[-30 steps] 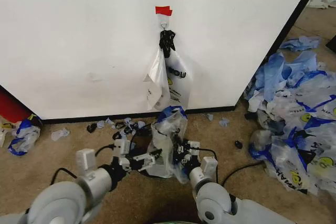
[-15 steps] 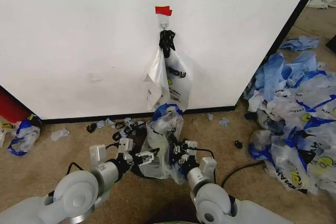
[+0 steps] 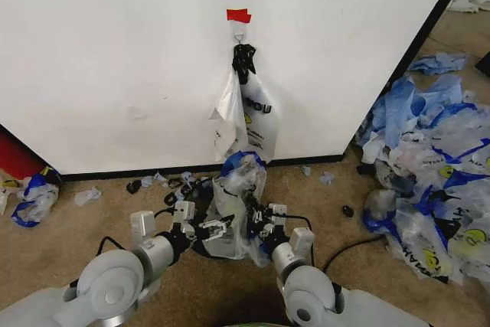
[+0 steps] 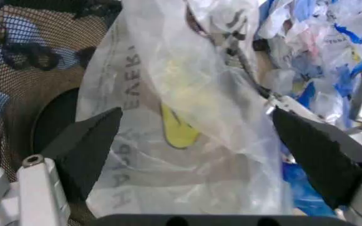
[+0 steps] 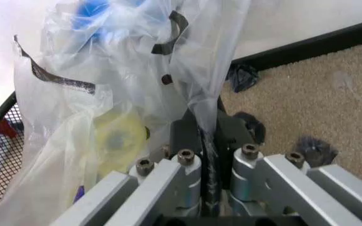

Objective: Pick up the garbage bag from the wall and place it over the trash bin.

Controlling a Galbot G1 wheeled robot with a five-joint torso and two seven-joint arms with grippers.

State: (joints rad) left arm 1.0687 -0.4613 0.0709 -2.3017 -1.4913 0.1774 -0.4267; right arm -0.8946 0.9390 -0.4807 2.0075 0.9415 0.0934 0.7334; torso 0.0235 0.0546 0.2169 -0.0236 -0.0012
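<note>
The garbage bag point(image 3: 237, 204), thin whitish plastic with blue trim, is draped on the black mesh trash bin point(image 3: 200, 245) on the carpet in front of the wall point(image 3: 115, 59). My right gripper point(image 3: 257, 224) is shut on a fold of the bag point(image 5: 130, 94) at the bin's right side, the plastic pinched between its fingers point(image 5: 205, 162). My left gripper point(image 3: 217, 227) stands open at the bin's left side, its black fingers point(image 4: 86, 141) spread wide with the bag point(image 4: 181, 94) lying between them. The bin's mesh point(image 4: 17, 70) shows beside the bag. A similar bag point(image 3: 246, 116) hangs from the hook point(image 3: 240, 36) under red tape point(image 3: 238, 15).
A big heap of blue and white bags point(image 3: 429, 181) covers the floor to the right. Small blue and black scraps point(image 3: 168, 182) lie along the wall's base. A red object point(image 3: 15, 158) and a crumpled bag point(image 3: 34, 195) sit at far left. A black cable point(image 3: 344, 249) runs across the carpet.
My left arm has swung its elbow in and forward while its gripper stayed at the bag. The bag's top has shifted slightly left and risen a little. The right gripper keeps its hold.
</note>
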